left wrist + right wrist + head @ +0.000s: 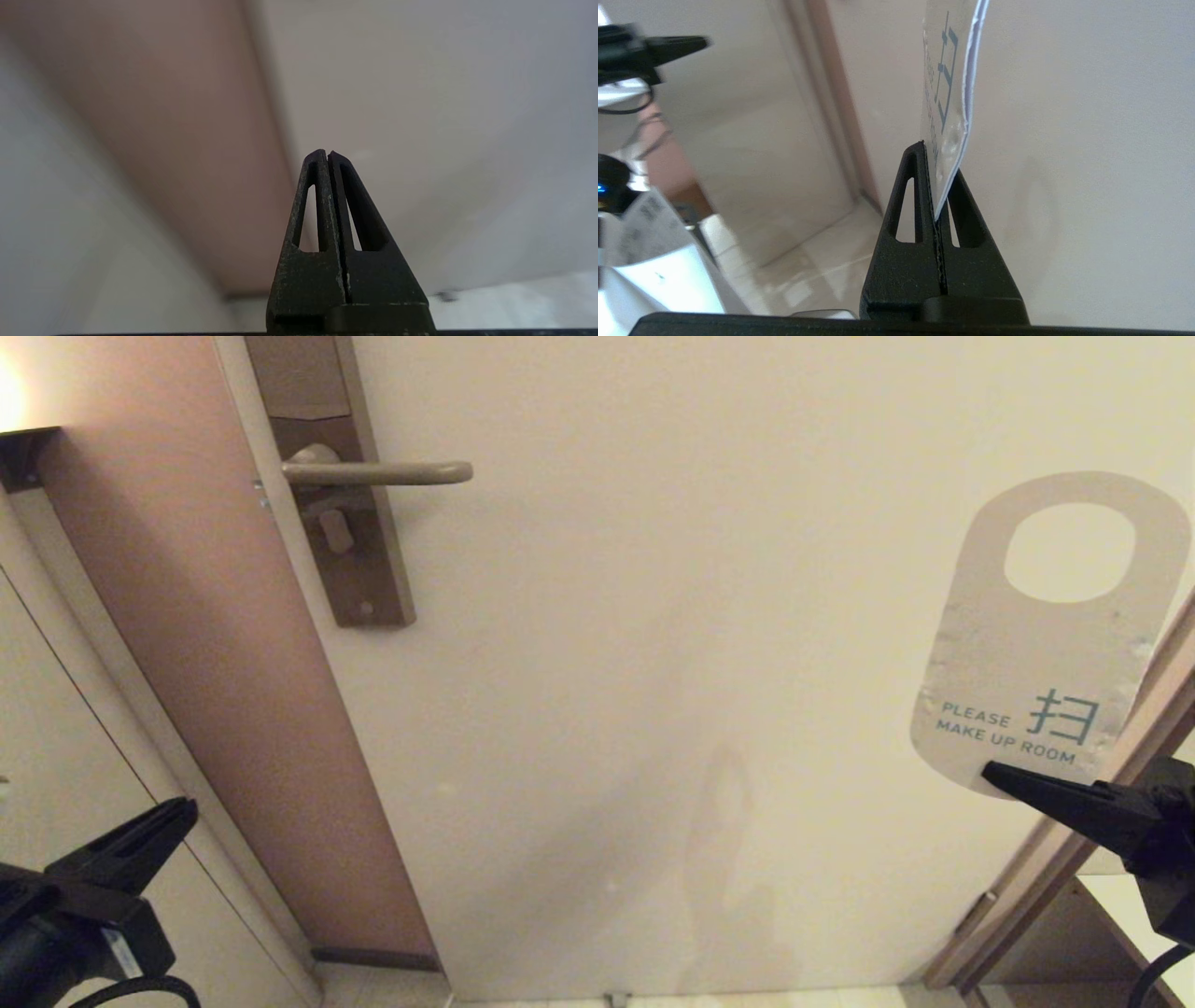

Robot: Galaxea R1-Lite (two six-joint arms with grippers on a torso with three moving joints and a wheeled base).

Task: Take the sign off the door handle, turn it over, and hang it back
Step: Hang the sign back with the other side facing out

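In your head view, the right gripper (991, 772) reaches in from the lower right edge with its black fingers pointing left and slightly up, pinched on the bottom rounded end of the sign (1046, 644). The sign stands upright in front of the cream door (653, 663), well apart from the door handle (378, 473), which sticks out level from its tall brown backplate (341, 485) at the upper left with nothing hanging on it. The white face is turned toward you and reads "PLEASE MAKE UP ROOM" in teal, beside a teal Chinese character; the oval hole is at the top. Your left gripper (182, 809) sits low in the bottom left corner, angled up and to the right, well away from both sign and handle

In the left wrist view, the left gripper (327, 154) has its two fingers pressed together with nothing between them (the brownish door frame and pale door behind it are blurred)

In the right wrist view, the right gripper (938, 161) is clamped on the lower edge of the sign (948, 84), which rises edge-on from between the fingers; the teal character shows on its face, the smaller lettering too steeply angled to read
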